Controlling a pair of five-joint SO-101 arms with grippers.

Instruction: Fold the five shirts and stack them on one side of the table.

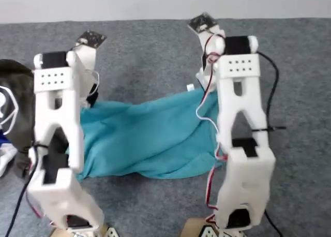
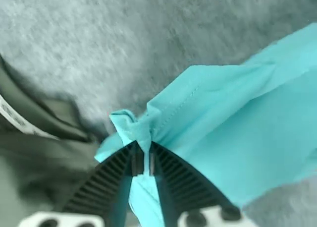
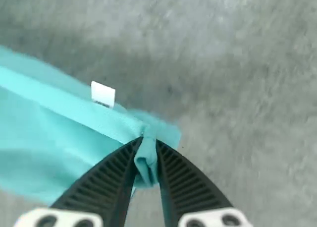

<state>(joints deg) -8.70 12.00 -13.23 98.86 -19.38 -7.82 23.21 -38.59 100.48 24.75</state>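
The light is soft and even, falling from above, bright enough that the grey carpet (image 1: 155, 45) looks flat and the white arms (image 1: 243, 118) show no glare. Shadows are faint and soft-edged. A dim band lies on the carpet beneath the raised edge of the teal shirt (image 1: 150, 133), darkest in the right wrist view.

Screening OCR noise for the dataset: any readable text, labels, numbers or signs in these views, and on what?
Nothing legible.
White tag on the teal shirt: dark marks along one edge, too small to read.
White strip on the dark garment: blurred print, unreadable.
White graphic on the same garment in the high view: cut off, no letters discernible.
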